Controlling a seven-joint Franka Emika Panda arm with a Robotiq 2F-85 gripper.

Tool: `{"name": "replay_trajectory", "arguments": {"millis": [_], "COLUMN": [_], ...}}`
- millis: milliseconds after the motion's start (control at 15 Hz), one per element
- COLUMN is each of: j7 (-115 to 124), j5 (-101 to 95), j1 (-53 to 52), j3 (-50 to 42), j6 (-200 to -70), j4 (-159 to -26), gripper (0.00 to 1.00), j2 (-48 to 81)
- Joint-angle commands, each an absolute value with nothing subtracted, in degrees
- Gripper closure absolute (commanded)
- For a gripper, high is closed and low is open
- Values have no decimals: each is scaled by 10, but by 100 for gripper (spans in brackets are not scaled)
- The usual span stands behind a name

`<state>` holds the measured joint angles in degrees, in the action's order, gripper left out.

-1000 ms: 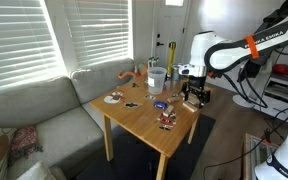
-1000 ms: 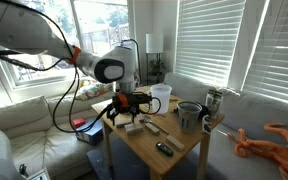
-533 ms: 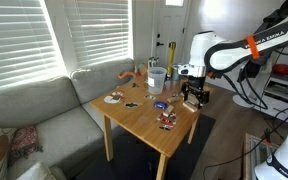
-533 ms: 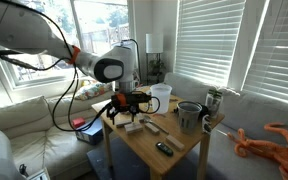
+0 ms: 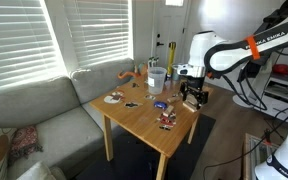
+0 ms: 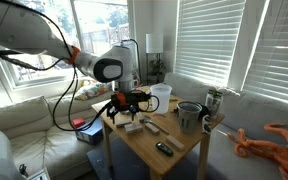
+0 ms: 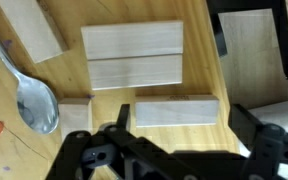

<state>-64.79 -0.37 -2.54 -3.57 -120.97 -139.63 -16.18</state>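
Pale, flat rectangular wooden blocks (image 7: 132,42)

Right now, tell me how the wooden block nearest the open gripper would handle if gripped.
Wooden block looks rigid, probably light. Flat faces lying on the table suggest it won't roll. Smooth sides may slip slightly.

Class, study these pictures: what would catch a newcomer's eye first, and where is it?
The big white robot arm with its orange band reaches over a small wooden table, its open end effector hanging over pale wooden blocks near the table's edge. A metal spoon lies beside the blocks, and an orange plush octopus sprawls near the window.
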Motion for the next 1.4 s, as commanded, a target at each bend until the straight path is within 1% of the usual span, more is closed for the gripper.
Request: {"name": "replay_trajectory", "arguments": {"millis": [0,533,600,667,733,800,1133,1333], "j7": [-633,-613,-611,-605,-598,-585,-458,-352], "j5": [-7,-14,-12,-11,-7,-4,-5,-2], "j1": [-29,-29,-29,-29,-29,-29,-31,-39], "j3": [-31,-24,-25,-24,-24,-23,-3,16], "j6": [-1222,-1249,-1252,-1253,-1252,-1249,-1214,-1221], "j4": [-1409,-1424,-1425,-1425,-1426,-1424,-1410,-1410], "gripper": [0,0,25,26,32,40,41,41], "j2": [-166,-162,-164,-165,-167,-171,-181,-185]}}
